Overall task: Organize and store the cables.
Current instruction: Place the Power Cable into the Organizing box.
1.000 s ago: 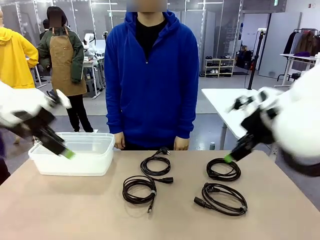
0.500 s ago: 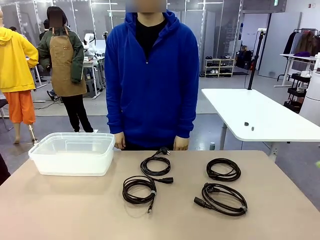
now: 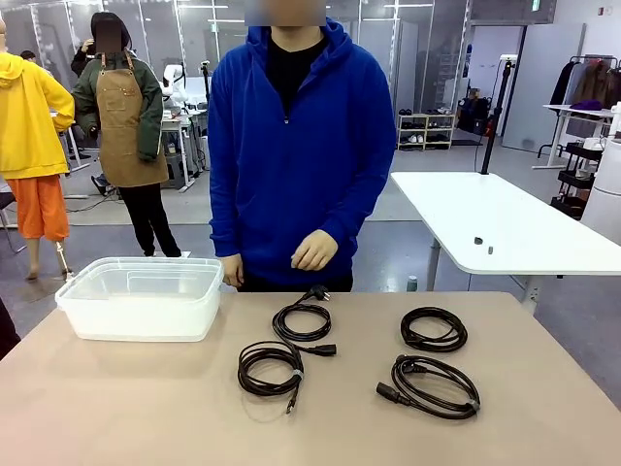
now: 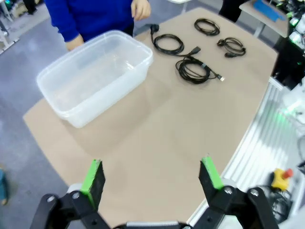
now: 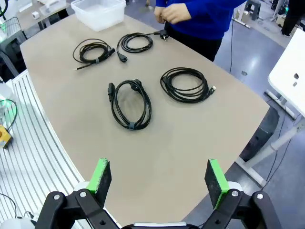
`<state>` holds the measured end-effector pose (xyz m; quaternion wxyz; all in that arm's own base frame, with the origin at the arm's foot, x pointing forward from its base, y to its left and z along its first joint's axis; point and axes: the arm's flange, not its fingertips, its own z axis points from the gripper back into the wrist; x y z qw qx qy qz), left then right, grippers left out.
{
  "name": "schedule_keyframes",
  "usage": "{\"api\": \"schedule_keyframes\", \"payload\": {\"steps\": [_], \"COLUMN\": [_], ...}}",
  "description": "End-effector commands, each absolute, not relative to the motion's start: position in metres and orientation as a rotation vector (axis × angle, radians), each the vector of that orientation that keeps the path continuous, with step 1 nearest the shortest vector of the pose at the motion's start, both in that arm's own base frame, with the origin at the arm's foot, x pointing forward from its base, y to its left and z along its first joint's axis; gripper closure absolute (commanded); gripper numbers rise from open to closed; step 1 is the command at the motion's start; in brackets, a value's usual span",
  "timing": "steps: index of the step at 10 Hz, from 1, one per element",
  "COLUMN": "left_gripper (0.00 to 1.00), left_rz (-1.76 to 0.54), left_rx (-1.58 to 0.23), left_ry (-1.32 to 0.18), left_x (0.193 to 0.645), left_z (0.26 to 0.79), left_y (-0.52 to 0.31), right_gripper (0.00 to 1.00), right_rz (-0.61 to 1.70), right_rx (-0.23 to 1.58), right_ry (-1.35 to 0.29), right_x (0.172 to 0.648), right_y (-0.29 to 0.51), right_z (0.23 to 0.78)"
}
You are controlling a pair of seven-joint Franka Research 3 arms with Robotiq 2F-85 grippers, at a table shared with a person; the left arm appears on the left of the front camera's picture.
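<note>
A beige table (image 3: 146, 417) stretches away toward a person in a blue hooded top (image 3: 296, 146) who stands at its far edge. One hand (image 3: 314, 251), loosely curled, is held in front of the waist, above the table and touching none of the things on it. Four cables (image 3: 297, 374), thin black cords each wound into a round coil, lie flat on the table in two loose rows, all apart from one another. The far middle coil (image 3: 325, 349) lies just in front of the person, with one plug end pointing toward them. The near middle coil (image 3: 267, 390) sits just in front of it, closer to the robot. The far right coil (image 3: 432, 346) lies well off to the right, and the near right coil (image 3: 388, 392), the loosest of the four, lies just in front of that one. A clear plastic bin (image 3: 136, 325) stands on the far left part of the table, well apart from the cables. In the left wrist view, the left gripper (image 4: 151, 164) hangs high above the table's near left side, its green-padded fingers spread wide with nothing between them. In the right wrist view, the right gripper (image 5: 158, 166) hangs high over the table's right side, its fingers likewise wide apart and holding nothing.
</note>
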<state>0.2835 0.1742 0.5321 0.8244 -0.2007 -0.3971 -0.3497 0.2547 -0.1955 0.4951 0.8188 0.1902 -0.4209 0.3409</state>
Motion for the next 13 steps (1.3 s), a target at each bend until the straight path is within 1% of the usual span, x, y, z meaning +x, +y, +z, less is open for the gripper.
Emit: {"api": "schedule_keyframes", "payload": {"steps": [1,13], "left_gripper": [0.00,0.00], "left_rz": [-0.799,-0.799], "left_rx": [-0.419,-0.419], "left_ry": [-0.832,-0.832], "left_x": [0.2918,0.2918], "left_z": [0.5384,0.5384], "left_y": [0.1665,0.1665], "right_gripper": [0.00,0.00], "right_rz": [0.739,0.739], "right_rx": [0.381,0.381], "right_ry": [-0.880,-0.880], "right_x": [0.2537,0.2537], "right_y": [-0.1987,-0.1987], "right_z": [0.4929,0.4929]}}
